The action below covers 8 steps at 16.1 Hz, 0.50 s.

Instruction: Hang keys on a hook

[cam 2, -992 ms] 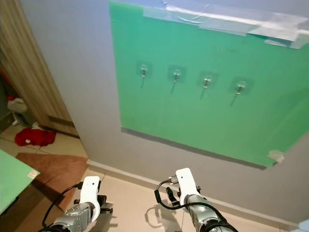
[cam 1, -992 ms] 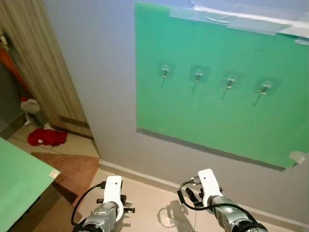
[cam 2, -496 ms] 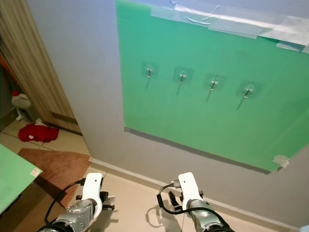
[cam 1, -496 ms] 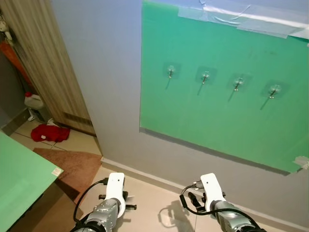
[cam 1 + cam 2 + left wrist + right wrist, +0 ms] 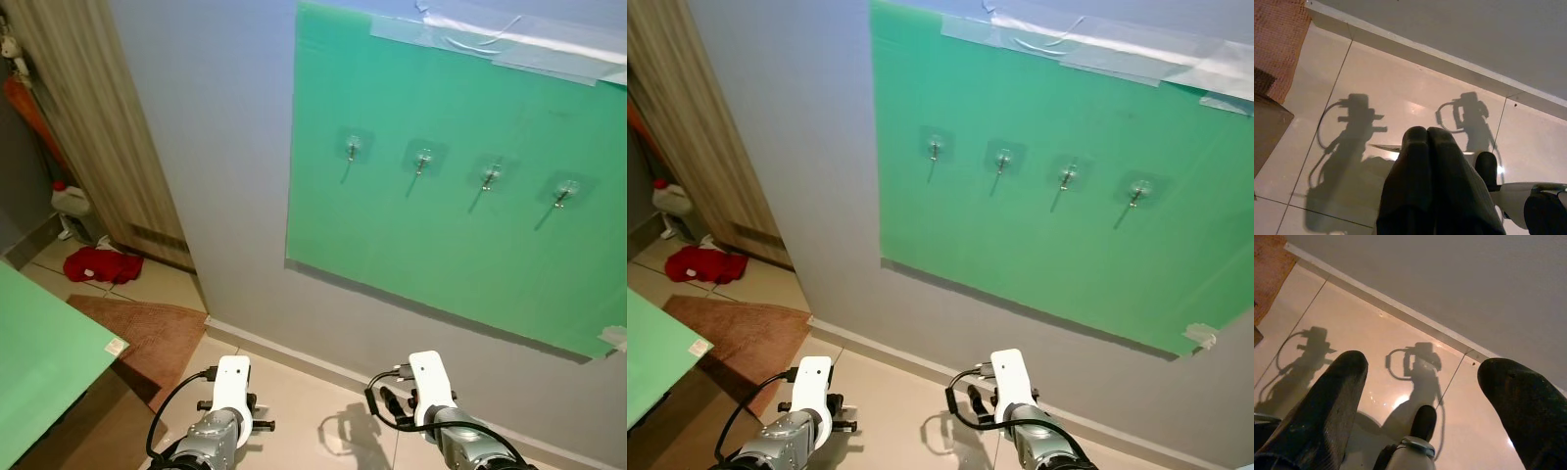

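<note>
While both arms are held low over the tiled floor [image 5: 313,411] near the skirting board, four clear hooks [image 5: 354,149] are seen in a row on the green sheet [image 5: 441,255] taped to the grey wall, well above them. Bare tiles lie between grippers and wall; a brown rug [image 5: 147,333] lies leftward. The left gripper [image 5: 1427,137] is shown clenched, the right gripper [image 5: 1420,377] spread wide and gripping nothing. Where the keys are cannot be told

We count four hooks [image 5: 354,150] [image 5: 422,157] [image 5: 491,172] [image 5: 563,189] on one green sheet [image 5: 441,255], one red cloth [image 5: 102,264] at eight o'clock, one brown rug [image 5: 147,333].
</note>
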### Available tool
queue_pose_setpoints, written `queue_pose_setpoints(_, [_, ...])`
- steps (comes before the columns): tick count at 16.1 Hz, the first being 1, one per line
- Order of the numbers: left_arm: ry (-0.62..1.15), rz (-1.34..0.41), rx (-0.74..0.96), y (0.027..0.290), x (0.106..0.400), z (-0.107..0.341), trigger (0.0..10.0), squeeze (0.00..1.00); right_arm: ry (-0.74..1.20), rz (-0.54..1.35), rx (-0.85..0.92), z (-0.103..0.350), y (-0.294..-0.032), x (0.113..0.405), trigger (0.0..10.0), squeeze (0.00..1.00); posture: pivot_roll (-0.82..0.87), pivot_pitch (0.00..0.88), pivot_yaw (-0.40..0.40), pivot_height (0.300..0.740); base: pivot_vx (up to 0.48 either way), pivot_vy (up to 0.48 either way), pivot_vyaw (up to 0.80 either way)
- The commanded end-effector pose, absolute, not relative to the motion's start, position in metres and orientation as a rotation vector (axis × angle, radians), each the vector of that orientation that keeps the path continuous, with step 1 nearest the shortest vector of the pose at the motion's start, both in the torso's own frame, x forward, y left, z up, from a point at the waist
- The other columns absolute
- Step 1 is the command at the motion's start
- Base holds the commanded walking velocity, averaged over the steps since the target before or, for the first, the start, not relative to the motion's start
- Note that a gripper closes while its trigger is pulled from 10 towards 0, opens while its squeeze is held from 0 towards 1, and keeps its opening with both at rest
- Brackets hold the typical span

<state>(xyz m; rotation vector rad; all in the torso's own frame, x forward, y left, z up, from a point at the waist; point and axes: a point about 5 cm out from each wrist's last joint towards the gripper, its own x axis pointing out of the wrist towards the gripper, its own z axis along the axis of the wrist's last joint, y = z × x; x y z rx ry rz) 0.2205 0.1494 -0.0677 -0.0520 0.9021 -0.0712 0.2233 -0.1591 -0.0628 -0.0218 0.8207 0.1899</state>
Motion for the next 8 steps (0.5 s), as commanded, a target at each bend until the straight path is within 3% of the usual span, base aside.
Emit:
queue_pose_setpoints(1, [0.892,-0.068,-0.046,0.1487,0.2211,-0.0672,10.0,0.0,0.819,0.171,-0.004,-0.0612,-0.1624,0.2258,10.0,0.0,-0.03,0.0,-0.011,0.74,0.0,0.0,0.0])
queue_pose_setpoints(8, [0.88,-0.049,-0.057,0.1506,0.2245,-0.065,10.0,0.0,0.834,0.189,-0.028,-0.0651,-0.1609,0.2195,10.0,0.0,-0.04,0.0,-0.01,0.74,0.0,0.0,0.0])
